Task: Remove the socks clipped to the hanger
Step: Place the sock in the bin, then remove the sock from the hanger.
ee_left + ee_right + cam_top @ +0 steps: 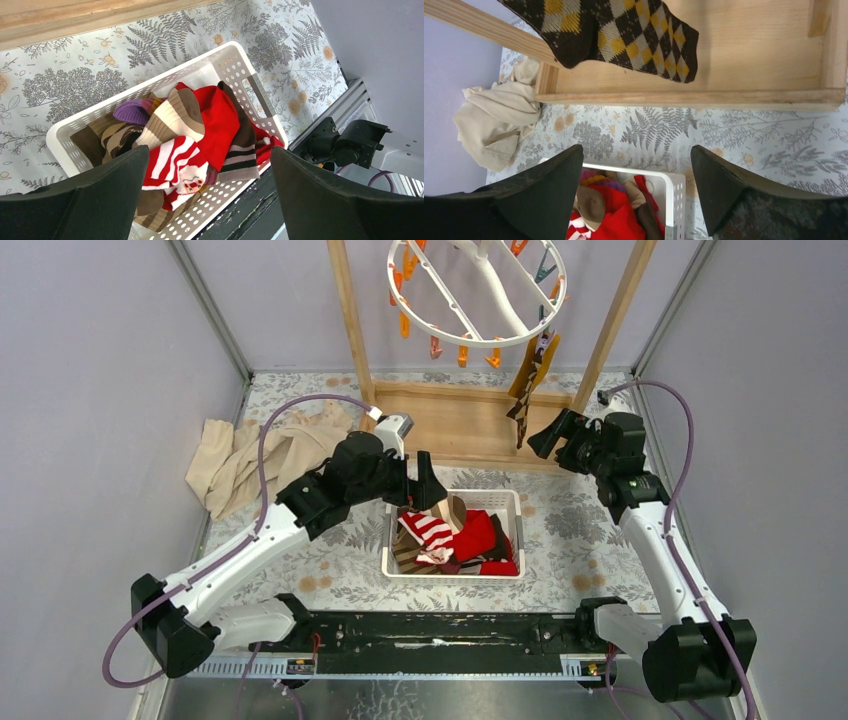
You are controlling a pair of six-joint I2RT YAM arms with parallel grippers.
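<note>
Fern-printed table [580,520] bears white basket [450,576] of socks [475,535], beside beige cloth [250,455].

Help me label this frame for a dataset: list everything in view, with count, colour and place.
hanger: one, white ring with orange and teal clips, hung high inside the rack
argyle sock: one, brown with yellow diamonds, clipped at the hanger's right side, dangling over the rack's base
loose socks: several, red, red-and-white striped, brown striped, purple, piled in the basket
basket: one, white, perforated, mid-table
wooden rack: one, pale wood, far side of the table
cloth: one, beige, crumpled at far left
table: one, grey fern print
left gripper: open, empty, above the basket
right gripper: open, empty, near the argyle sock's lower end
</note>
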